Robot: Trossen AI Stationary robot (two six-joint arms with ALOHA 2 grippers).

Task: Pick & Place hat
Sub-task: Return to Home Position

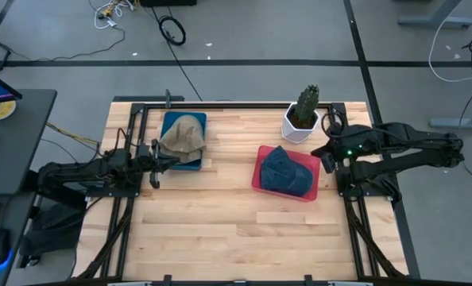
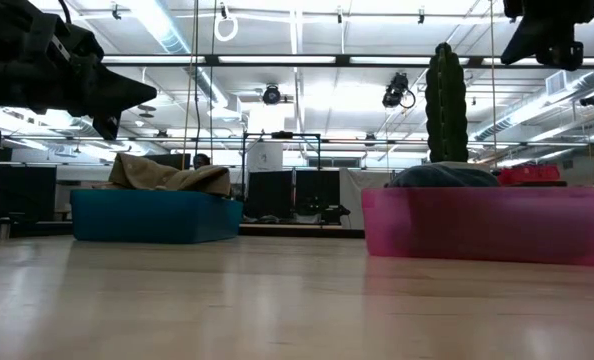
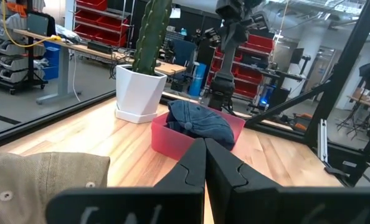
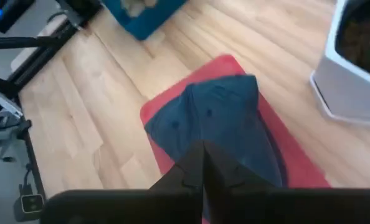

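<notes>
Lift the right pincer [image 1: 328,157], pinched shut on nothing just right of the red bin [image 1: 257,176], clear before folding back (no brushing the blue cap [image 1: 288,172] inside). Keep the left pincer [image 1: 171,161], equally closed and empty, still beside the brown cap [image 1: 182,135] in the blue bin [image 1: 190,164], well left of the red bin.

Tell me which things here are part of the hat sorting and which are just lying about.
Job: brown cap in blue bin; blue cap in red bin; left tool by blue bin, right tool by red bin, both shut.
Lying about: cactus in white pot; floor cables.
</notes>
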